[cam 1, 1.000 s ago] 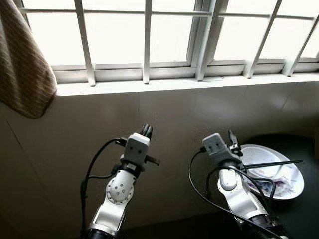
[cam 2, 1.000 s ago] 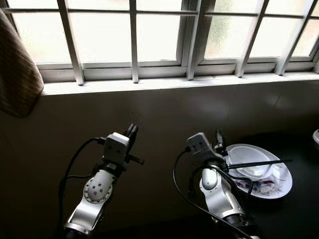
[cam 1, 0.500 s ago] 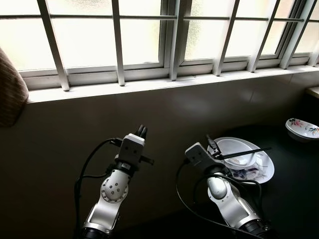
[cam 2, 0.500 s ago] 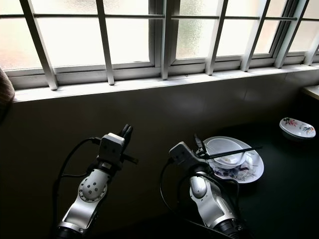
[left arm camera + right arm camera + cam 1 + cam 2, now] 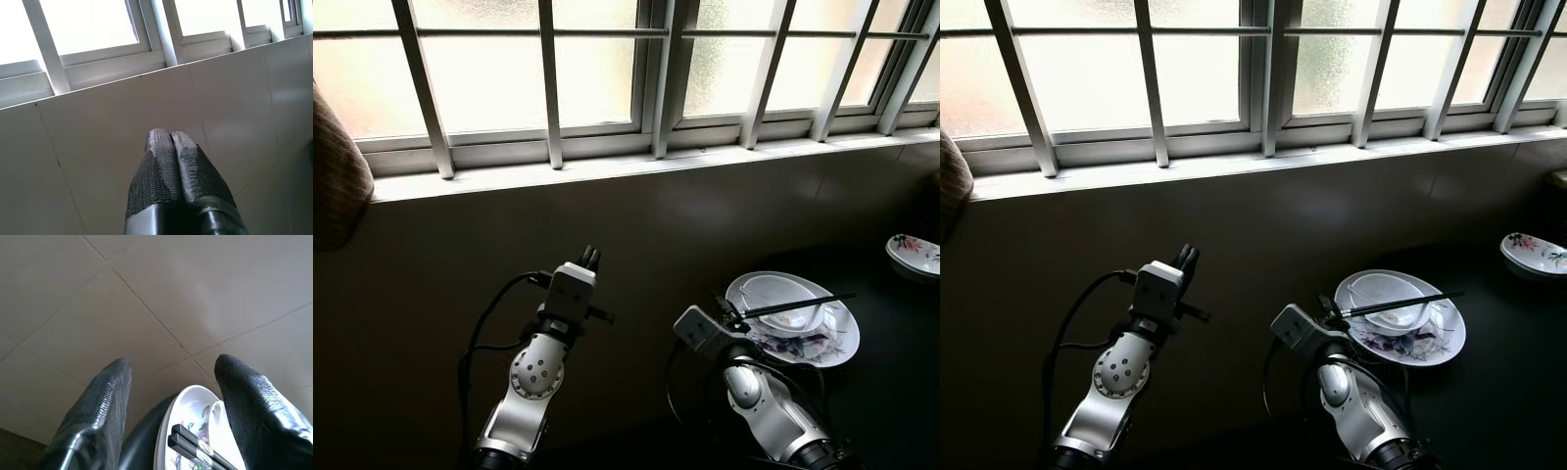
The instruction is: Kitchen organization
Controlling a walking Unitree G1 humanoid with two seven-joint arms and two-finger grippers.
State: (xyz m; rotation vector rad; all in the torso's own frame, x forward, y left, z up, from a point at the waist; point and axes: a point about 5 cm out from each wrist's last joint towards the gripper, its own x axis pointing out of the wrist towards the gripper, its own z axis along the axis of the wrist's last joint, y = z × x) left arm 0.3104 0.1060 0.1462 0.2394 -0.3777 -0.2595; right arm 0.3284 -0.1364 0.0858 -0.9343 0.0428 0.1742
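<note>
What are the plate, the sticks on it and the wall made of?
The plate looks like glazed ceramic: white, shiny, with a printed flower pattern. The chopsticks are thin, black and smooth, perhaps plastic or lacquered wood; it's hard to tell. The wall looks like glossy pale tile, with thin grout lines between squares.

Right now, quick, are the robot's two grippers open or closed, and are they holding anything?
Left gripper: closed, holding nothing, raised before the tiled wall.
Right gripper: open, holding nothing, near the plate with the chopsticks.
</note>
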